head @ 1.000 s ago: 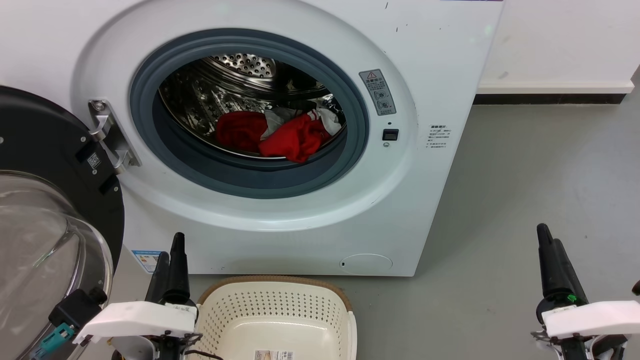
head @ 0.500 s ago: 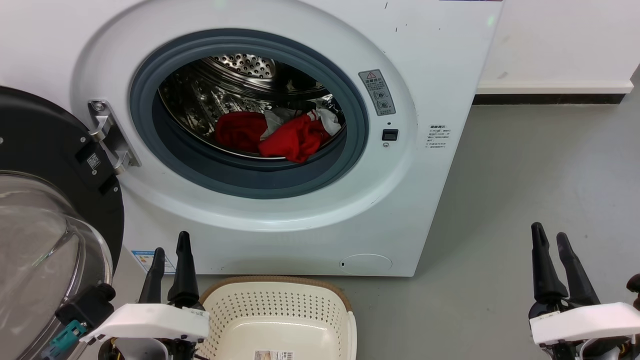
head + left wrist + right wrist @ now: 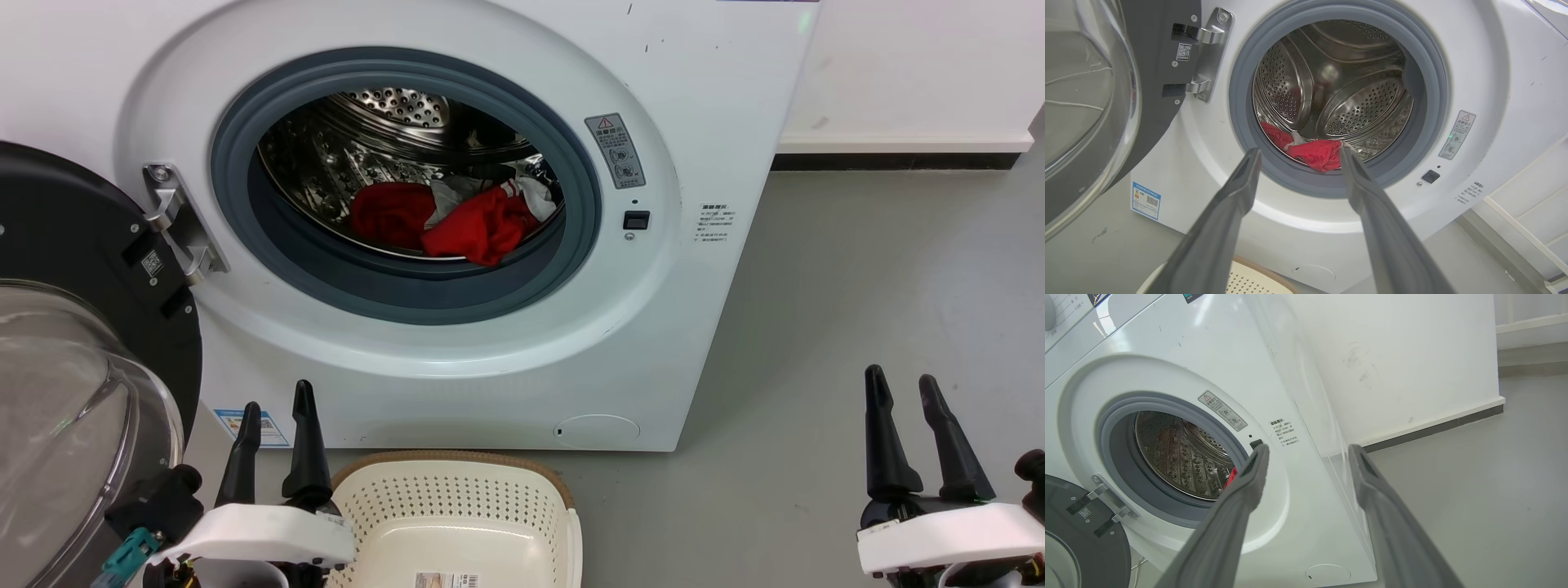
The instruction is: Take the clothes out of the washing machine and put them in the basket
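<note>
Now red fabric clothes (image 3: 469,222) lie in the white front-loading washing machine (image 3: 694,122), while left gripper (image 3: 276,400) and right gripper (image 3: 900,377) gape empty.

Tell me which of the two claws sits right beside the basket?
The left gripper, at the rim of the basket; the right gripper stands far off over the floor.

grey floor (image 3: 865,294); white wall (image 3: 914,65); dark skirting (image 3: 890,162) between them

Warning-triangle sticker (image 3: 615,150) on washing machine (image 3: 718,82), txt illegible; QR label (image 3: 153,262) on door (image 3: 73,220).
</note>
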{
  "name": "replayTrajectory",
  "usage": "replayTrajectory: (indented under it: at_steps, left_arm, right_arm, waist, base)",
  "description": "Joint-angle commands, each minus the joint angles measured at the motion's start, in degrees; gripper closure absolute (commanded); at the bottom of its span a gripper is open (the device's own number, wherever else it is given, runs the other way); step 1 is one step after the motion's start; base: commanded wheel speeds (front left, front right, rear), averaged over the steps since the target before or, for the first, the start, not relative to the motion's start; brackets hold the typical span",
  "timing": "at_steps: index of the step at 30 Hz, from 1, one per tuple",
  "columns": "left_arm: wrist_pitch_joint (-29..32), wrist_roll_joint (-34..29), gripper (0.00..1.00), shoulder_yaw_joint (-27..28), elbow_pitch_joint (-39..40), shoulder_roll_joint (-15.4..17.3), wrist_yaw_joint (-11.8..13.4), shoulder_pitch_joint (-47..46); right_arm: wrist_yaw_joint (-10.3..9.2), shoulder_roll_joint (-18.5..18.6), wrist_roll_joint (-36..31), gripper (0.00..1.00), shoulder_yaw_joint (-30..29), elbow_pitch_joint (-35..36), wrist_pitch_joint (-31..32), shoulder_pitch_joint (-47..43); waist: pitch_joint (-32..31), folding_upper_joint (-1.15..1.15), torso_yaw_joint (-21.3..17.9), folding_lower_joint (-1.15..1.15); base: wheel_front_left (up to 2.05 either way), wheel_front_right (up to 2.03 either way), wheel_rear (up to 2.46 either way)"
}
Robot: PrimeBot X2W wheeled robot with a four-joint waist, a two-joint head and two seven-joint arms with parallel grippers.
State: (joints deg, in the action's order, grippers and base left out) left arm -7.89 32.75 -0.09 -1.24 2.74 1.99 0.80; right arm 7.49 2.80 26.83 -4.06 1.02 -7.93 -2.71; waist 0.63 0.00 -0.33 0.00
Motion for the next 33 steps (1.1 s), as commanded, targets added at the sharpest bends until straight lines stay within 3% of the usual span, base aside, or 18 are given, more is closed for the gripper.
replayTrajectory:
  at_steps: [1, 33]
  left_arm:
    - [-0.66, -1.9, 0.0, -0.22, 1.01, 0.14, 0.18, -0.06]
    - [-4.93, -19.49, 0.0, -1.4, 0.93, 0.17, 2.0, 2.18]
  right_arm:
    - [0.0, 0.16, -2.15, 0.0, 0.1, 1.18, -0.62, -0.24]
    - [-0.01, 0.15, -22.23, 0.0, 1.22, 3.97, -4.85, -3.28]
  waist:
    - [0.01, 0.0, -0.01, 0.0]
    - [0.0, 0.0, -0.01, 0.0]
  base:
    - [0.0, 0.0, 0.0]
    - [0.0, 0.0, 0.0]
